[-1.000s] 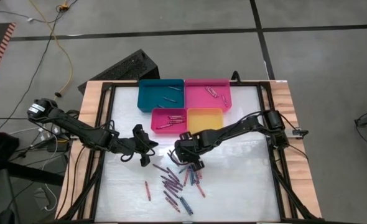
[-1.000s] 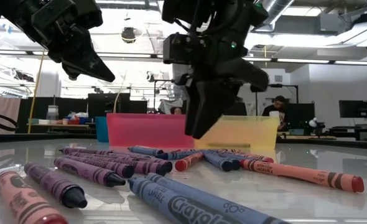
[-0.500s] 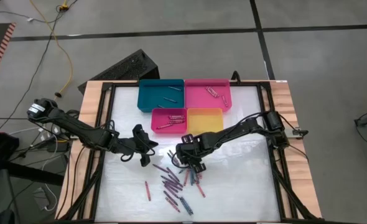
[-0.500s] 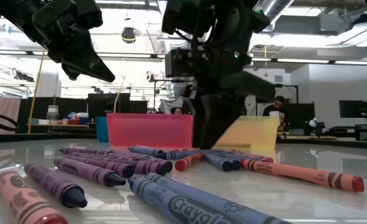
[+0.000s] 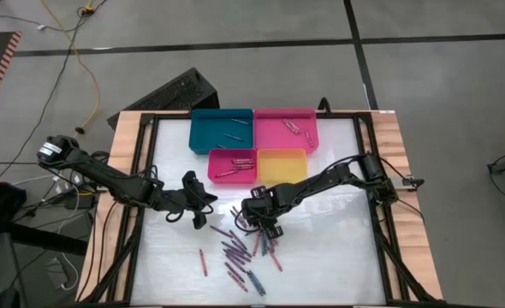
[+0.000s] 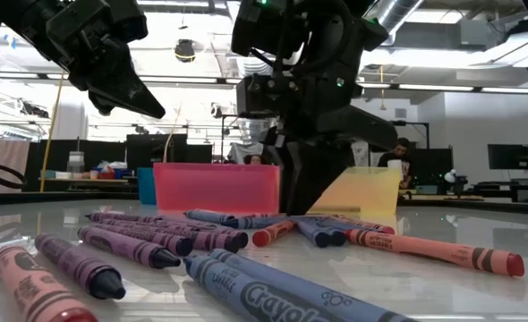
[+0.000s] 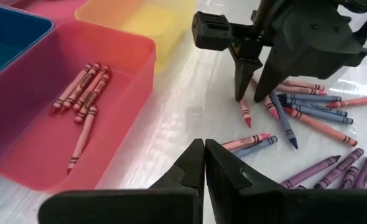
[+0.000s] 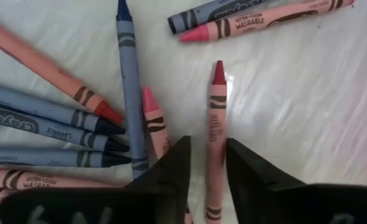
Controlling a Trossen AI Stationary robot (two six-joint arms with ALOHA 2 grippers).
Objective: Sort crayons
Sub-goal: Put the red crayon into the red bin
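R gripper [image 5: 264, 224] has dropped since a sec ago from above the crayon pile [image 5: 244, 252] onto its tray-side edge, just in front of the yellow tray [image 5: 282, 165], fingers narrowly parted and straddling a red crayon [image 8: 215, 134]; not closed on it yet, so the pick looks abt to start, prob. bound for the small pink tray [image 5: 233, 166] w/ its like-coloured sticks. That crayon lies flat on the table, long axis running along the slot between the fingers, tip pointing away from the wrist cam. L gripper [image 5: 203, 210] hovers beside the pile, well clear, fingers pressed together & empty.
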